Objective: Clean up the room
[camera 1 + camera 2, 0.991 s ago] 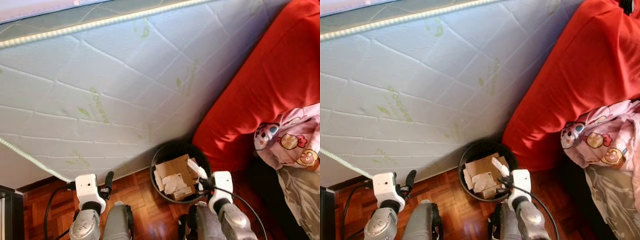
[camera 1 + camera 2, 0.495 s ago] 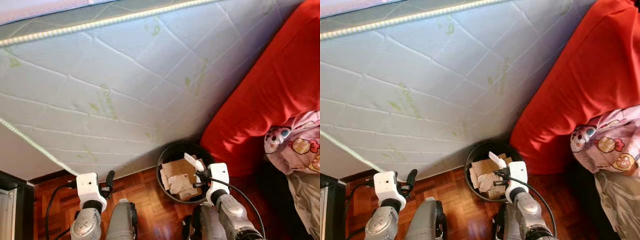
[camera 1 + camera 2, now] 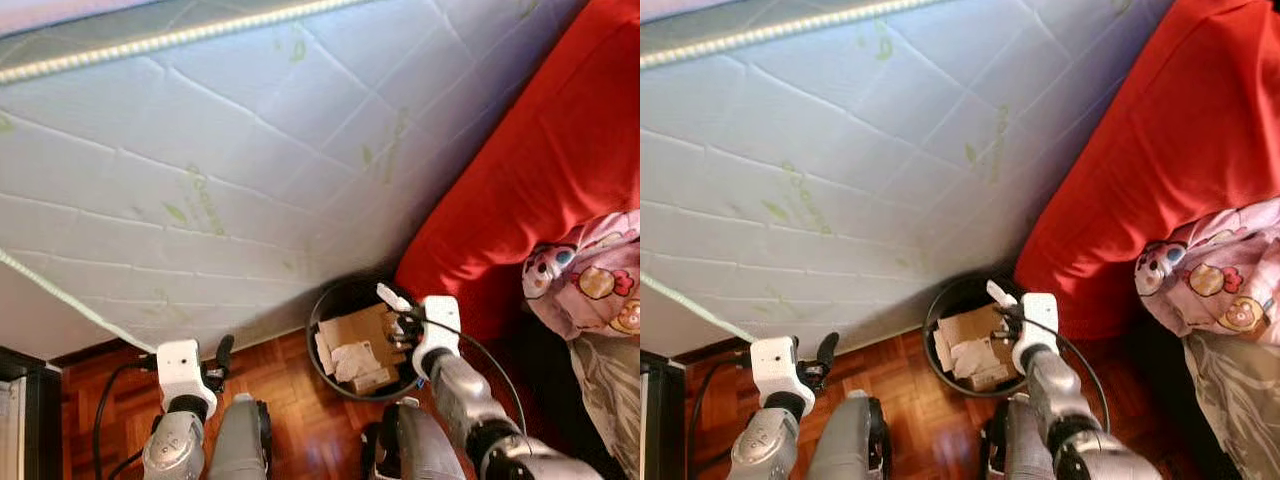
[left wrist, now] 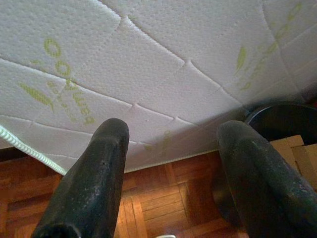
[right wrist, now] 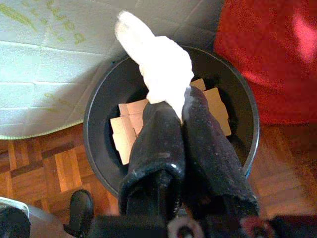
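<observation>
We hold crumpled tissue (image 5: 156, 69) over the black bin (image 5: 99, 114).
Our right gripper (image 5: 179, 101) pinches it above the cardboard (image 3: 352, 330), ready to drop; our left gripper (image 4: 171, 173) idles, spread wide.

Right gripper (image 3: 399, 318) holds tissue (image 3: 391, 298) over bin (image 3: 330, 300).

The mattress (image 3: 250, 160) is white with stitched diamond lines and small green leaf marks. The bin (image 5: 99, 106) is black, with brown cardboard (image 3: 352, 328) inside. The crumpled paper (image 5: 156, 67) is white. The fingers (image 5: 208, 148) are black. The sofa (image 3: 540, 160) is bright red. The blanket (image 3: 590, 275) is pink with cartoon animals. The floor (image 3: 285, 395) is reddish-brown wood blocks.
</observation>
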`<state>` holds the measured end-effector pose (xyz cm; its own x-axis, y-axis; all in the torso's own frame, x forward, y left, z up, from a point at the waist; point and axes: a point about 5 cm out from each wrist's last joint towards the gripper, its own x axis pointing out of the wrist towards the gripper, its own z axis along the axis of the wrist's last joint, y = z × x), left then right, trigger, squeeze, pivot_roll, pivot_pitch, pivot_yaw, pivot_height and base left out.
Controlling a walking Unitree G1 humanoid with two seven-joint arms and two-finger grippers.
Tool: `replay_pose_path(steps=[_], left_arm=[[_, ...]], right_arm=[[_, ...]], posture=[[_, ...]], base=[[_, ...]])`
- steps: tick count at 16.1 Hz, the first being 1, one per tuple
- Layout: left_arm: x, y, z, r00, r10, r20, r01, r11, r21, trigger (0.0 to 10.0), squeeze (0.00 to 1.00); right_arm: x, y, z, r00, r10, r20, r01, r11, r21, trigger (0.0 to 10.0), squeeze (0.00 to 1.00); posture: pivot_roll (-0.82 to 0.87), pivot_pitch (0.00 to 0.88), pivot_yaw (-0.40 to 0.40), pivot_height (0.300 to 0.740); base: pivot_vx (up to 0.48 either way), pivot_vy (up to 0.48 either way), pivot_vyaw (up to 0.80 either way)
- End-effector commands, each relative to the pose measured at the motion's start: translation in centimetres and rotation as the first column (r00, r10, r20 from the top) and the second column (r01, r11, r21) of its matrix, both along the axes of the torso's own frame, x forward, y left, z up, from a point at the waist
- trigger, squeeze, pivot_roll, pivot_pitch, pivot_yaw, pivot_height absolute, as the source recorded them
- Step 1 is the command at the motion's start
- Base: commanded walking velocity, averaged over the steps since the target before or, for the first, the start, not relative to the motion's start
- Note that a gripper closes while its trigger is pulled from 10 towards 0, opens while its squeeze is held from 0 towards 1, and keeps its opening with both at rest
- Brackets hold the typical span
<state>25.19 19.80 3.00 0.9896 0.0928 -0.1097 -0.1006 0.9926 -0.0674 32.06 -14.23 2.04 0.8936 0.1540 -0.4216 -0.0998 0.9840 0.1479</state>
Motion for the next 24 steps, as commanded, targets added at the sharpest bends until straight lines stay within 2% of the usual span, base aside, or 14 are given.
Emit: replay_pose_path(steps=[1, 5, 9, 10, 11, 19, 24], left_arm=[[-0.8, 0.2, -0.5, 0.999, 0.015, -0.030, -0.015, 1.000, -0.005, 10.0, 0.00], [-1.7, -0.2, 0.8, 1.000, 0.028, 0.010, -0.028, 1.000, -0.009, 10.0, 0.00], [-3.2, -0.1, 1.6, 0.999, 0.050, 0.017, -0.050, 0.999, -0.010, 10.0, 0.00], [-3.6, -0.2, 1.8, 0.999, 0.052, 0.013, -0.052, 0.999, -0.008, 10.0, 0.00], [-4.0, -0.2, 1.9, 0.998, 0.055, 0.002, -0.055, 0.998, -0.007, 10.0, 0.00], [-4.3, -0.8, 2.0, 0.998, 0.059, -0.027, -0.059, 0.998, -0.017, 10.0, 0.00], [-4.3, -0.8, 2.1, 0.997, 0.065, -0.034, -0.066, 0.998, -0.020, 10.0, 0.00]], right_arm=[[-0.2, 0.4, -0.4, 0.999, 0.012, -0.041, -0.012, 1.000, 0.000, 10.0, 0.00], [1.1, 1.5, 1.0, 0.997, 0.074, -0.028, -0.074, 0.997, -0.002, 10.0, 0.00], [1.3, 2.5, 1.3, 0.991, 0.124, -0.040, -0.125, 0.992, -0.030, 10.0, 0.00], [1.2, 2.6, 1.2, 0.991, 0.128, -0.045, -0.130, 0.991, -0.031, 10.0, 0.74], [1.1, 3.0, 1.0, 0.986, 0.157, -0.049, -0.159, 0.986, -0.044, 10.0, 1.00], [1.0, 2.2, 0.9, 0.987, 0.153, -0.059, -0.157, 0.984, -0.084, 10.0, 1.00], [1.1, 2.6, 1.1, 0.983, 0.173, -0.053, -0.177, 0.981, -0.083, 10.0, 1.00]], posture=[[0.15, 0.363, -0.017, 0.637], [0.22, 0.427, -0.026, 0.637], [0.26, 0.471, -0.022, 0.637], [0.27, 0.480, -0.019, 0.637], [0.28, 0.482, -0.019, 0.637], [0.26, 0.495, -0.038, 0.637], [0.26, 0.499, -0.041, 0.637]], base=[[0.000, 0.000, 0.00], [0.000, 0.000, 0.00], [0.000, 0.000, 0.00], [0.000, 0.000, 0.00], [0.000, 0.000, 0.00], [0.000, 0.000, 0.00], [0.000, 0.000, 0.00]])
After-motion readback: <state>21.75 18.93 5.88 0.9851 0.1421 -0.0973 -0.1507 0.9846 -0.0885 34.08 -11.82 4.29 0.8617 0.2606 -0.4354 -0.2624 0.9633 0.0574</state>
